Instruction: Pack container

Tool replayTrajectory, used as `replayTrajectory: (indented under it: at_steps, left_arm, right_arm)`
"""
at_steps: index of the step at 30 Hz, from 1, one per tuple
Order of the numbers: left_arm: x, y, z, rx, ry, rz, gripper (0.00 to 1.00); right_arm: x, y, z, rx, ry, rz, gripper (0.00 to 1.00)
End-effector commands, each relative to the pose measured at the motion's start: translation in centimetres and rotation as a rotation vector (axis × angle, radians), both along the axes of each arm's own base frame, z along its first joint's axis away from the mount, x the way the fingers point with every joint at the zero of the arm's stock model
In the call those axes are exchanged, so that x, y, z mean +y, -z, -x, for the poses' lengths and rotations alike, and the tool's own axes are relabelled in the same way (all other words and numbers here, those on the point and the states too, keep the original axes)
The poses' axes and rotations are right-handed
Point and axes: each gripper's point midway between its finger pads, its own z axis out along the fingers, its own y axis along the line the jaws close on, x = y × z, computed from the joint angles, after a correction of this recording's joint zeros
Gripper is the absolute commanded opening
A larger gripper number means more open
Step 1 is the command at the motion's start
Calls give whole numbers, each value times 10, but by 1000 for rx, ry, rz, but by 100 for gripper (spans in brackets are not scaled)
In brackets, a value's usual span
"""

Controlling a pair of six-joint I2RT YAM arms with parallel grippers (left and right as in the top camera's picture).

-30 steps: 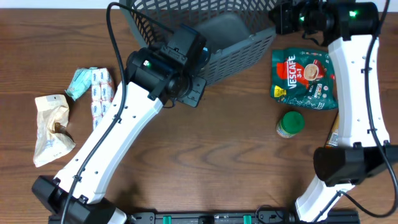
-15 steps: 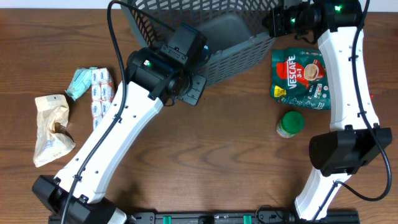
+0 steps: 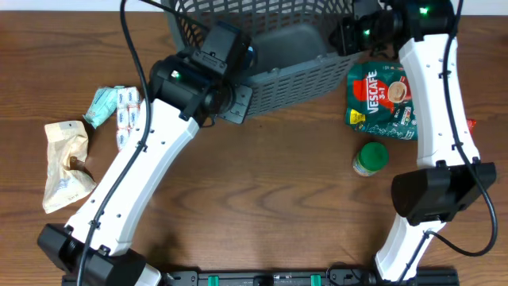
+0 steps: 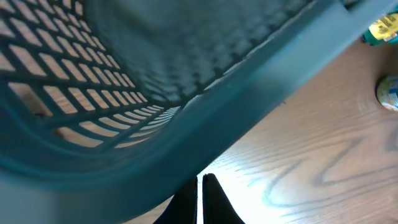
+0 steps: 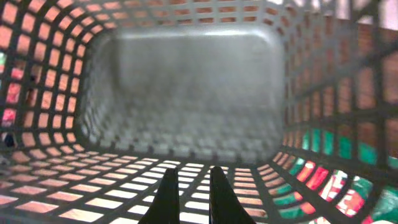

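The container [image 3: 295, 79] is a large dark grey lattice basket, tipped up at the table's far edge so its solid bottom shows from above. My left gripper [image 3: 240, 99] is shut on the basket's near rim [image 4: 186, 130]; its fingertips [image 4: 200, 182] point at bare table. My right gripper [image 3: 345, 36] reaches into the basket at its right corner. In the right wrist view its fingers [image 5: 189, 177] are almost together over the lower lattice wall, with nothing seen between them, and the basket's bottom [image 5: 186, 87] lies ahead.
A green Nescafe bag [image 3: 385, 94] lies right of the basket, with a green-lidded jar [image 3: 371, 157] below it. A wrapped multipack [image 3: 121, 113] and a crumpled paper bag [image 3: 65, 163] lie at the left. A red item [image 3: 471, 123] peeks out at the right edge.
The basket has swung and tipped, its near wall now lying more level. My left gripper moved up and left with it. My right gripper moved left, deeper into the corner.
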Motion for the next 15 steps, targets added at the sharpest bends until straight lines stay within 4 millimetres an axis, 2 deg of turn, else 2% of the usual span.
replayTrajectory:
  at_steps: [1, 8, 15]
  left_arm:
    - [9, -7, -9, -29, -19, -8, 6]
    - [19, -9, -18, -45, -49, -2, 6]
    - [29, -10, -25, -57, -63, -7, 6]
  right_arm:
    - [15, 14, 4, 37, -41, 16, 1]
    - [30, 16, 11, 49, -75, 19, 1]
    - [37, 19, 19, 77, -93, 23, 1]
